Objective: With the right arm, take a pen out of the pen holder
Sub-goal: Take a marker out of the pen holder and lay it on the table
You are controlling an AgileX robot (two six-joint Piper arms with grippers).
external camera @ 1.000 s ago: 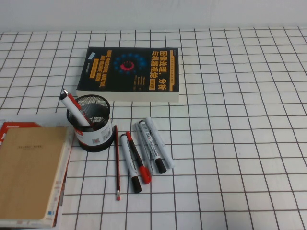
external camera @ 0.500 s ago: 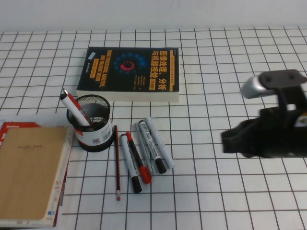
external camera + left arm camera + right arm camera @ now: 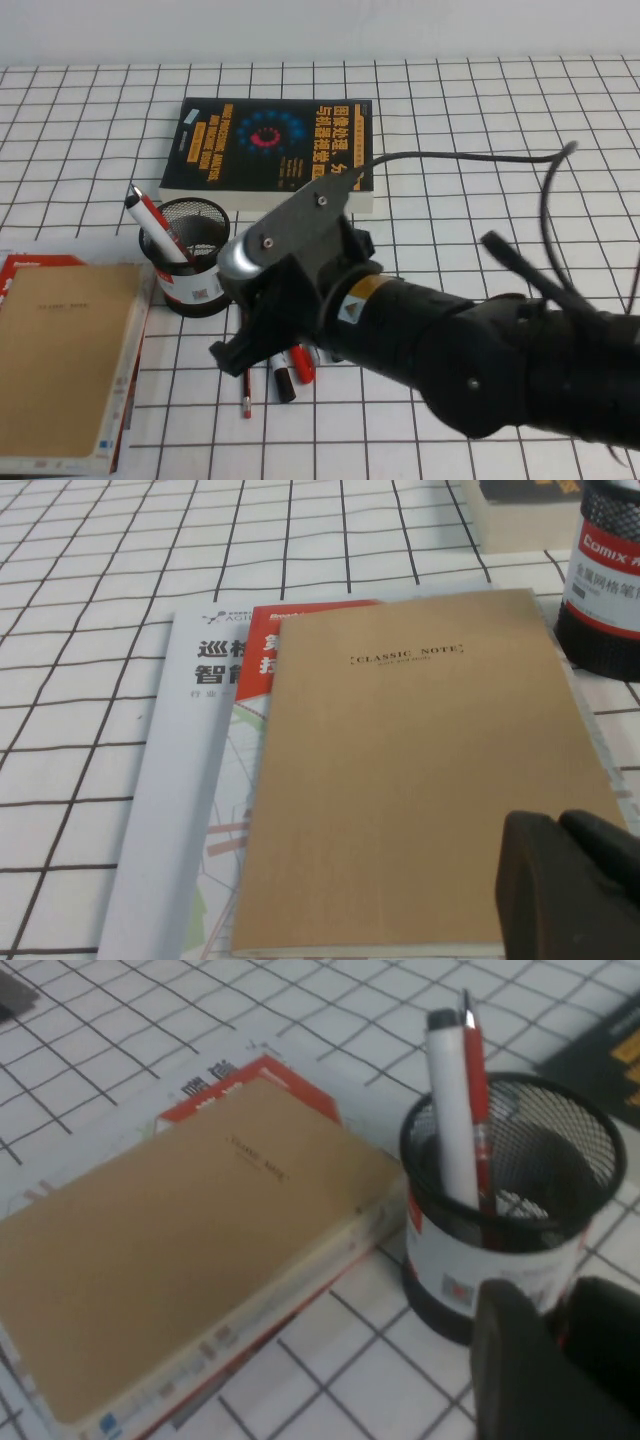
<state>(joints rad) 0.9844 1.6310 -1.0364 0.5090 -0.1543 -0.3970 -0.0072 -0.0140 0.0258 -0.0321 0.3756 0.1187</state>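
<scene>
The black mesh pen holder (image 3: 192, 255) stands on the checked table, left of centre. A white pen and a red pen (image 3: 155, 228) lean out of it toward the left. My right arm reaches in from the right, and my right gripper (image 3: 232, 355) hangs low just in front of the holder. In the right wrist view the holder (image 3: 505, 1210) and pens (image 3: 455, 1110) are close ahead. That gripper (image 3: 560, 1305) has its fingers slightly apart and holds nothing. My left gripper (image 3: 558, 822) is shut and empty over the tan notebook (image 3: 420, 770).
A black book (image 3: 270, 150) lies behind the holder. The tan notebook (image 3: 60, 360) sits on booklets at the front left, beside the holder. Loose markers (image 3: 285, 380) and a pencil (image 3: 245, 395) lie in front of the holder, partly hidden under my right arm.
My right arm came in from the right edge and swept left across the table to the holder, covering the loose markers. The pens, holder and books have not moved.
</scene>
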